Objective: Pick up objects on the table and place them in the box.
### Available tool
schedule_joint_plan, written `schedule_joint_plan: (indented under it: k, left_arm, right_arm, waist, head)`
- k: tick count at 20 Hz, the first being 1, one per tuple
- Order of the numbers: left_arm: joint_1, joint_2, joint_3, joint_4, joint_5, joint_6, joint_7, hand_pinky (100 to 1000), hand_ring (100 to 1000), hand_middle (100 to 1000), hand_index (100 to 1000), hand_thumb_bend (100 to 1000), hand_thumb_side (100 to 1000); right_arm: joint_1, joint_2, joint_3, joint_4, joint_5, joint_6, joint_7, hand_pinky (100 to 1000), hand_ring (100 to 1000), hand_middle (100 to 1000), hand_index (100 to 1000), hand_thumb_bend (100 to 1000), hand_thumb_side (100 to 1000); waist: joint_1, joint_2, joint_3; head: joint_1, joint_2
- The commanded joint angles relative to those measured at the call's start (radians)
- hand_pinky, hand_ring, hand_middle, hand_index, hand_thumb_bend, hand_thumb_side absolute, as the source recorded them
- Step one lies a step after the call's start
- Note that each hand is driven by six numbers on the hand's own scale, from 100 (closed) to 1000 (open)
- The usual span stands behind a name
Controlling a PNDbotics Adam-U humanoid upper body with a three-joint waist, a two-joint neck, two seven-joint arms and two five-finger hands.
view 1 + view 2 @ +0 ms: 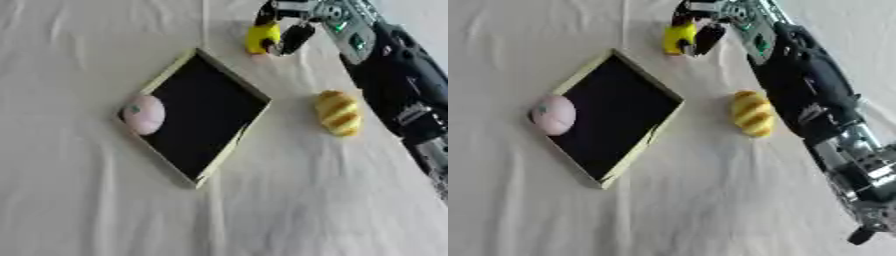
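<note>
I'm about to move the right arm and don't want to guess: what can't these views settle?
- Small yellow object: the right robot hand curls round it and covers its right side, so its shape and whether it is lifted off the white cloth are unclear, both views.
- Left robot hand: in neither view.
- Pale pink round object at the shallow black-lined box's left corner: blur hides what it is.
- Yellow-and-brown striped oblong object: too blurred to identify.

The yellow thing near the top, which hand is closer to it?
Right. The right hand has its fingers curled round the yellow thing; the left hand shows in neither view.
</note>
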Motion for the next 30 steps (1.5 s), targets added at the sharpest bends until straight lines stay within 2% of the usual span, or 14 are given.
schedule_joint_plan:
  k: [1,6,9,12,16,22,26,30]
  left_arm:
    - [-0.010,0.024,0.010,-0.016,0.002,-0.002,-0.003,867,850,804,947,585,614]
    - [-0.009,0.025,0.008,-0.017,0.001,-0.003,-0.003,867,850,804,948,582,614]
    - [-0.006,0.029,0.010,-0.016,0.000,-0.004,-0.001,866,850,804,947,581,614]
    - [-0.003,0.034,0.009,-0.014,-0.001,-0.003,-0.001,866,850,804,947,583,614]
    - [-0.005,0.037,0.009,-0.015,-0.004,-0.004,0.000,865,851,803,947,585,612]
    - [-0.004,0.037,0.006,-0.017,-0.008,-0.003,-0.002,864,851,803,946,585,613]
    - [-0.002,0.037,0.005,-0.018,-0.008,-0.002,-0.002,864,850,803,945,586,614]
    - [0.000,0.035,0.002,-0.022,-0.010,-0.002,-0.005,863,851,802,944,585,614]
  right_arm:
    - [-0.017,-0.024,0.004,-0.043,-0.024,0.010,-0.034,846,766,550,607,100,100]
    - [-0.008,-0.043,0.033,-0.115,-0.039,0.026,-0.116,831,730,522,556,100,100]
    - [0.004,-0.069,0.064,-0.207,-0.087,0.038,-0.119,824,717,520,550,100,100]
    - [0.026,-0.110,0.095,-0.348,-0.199,0.066,-0.103,823,711,521,547,100,100]
    - [0.026,-0.122,0.157,-0.533,-0.330,0.126,-0.059,821,701,522,546,100,100]
    - [0.076,-0.182,0.253,-0.849,-0.451,0.213,0.017,820,698,522,548,100,100]
    - [0.114,-0.201,0.283,-1.011,-0.481,0.281,0.038,817,697,532,560,100,100]
    - [0.150,-0.197,0.319,-1.064,-0.436,0.333,0.048,816,703,543,577,100,100]
  waist:
    - [0.005,-0.036,-0.003]
    - [0.007,-0.050,-0.006]
    - [0.007,-0.059,-0.009]
    - [0.005,-0.068,-0.014]
    - [0.004,-0.076,-0.016]
    - [0.000,-0.077,-0.016]
    - [-0.003,-0.073,-0.013]
    - [-0.003,-0.069,-0.010]
  head:
    - [0.001,0.001]
    - [0.005,0.008]
    - [0.008,0.012]
    - [0.015,0.019]
    - [0.022,0.025]
    - [0.017,0.027]
    - [0.016,0.026]
    - [0.016,0.024]
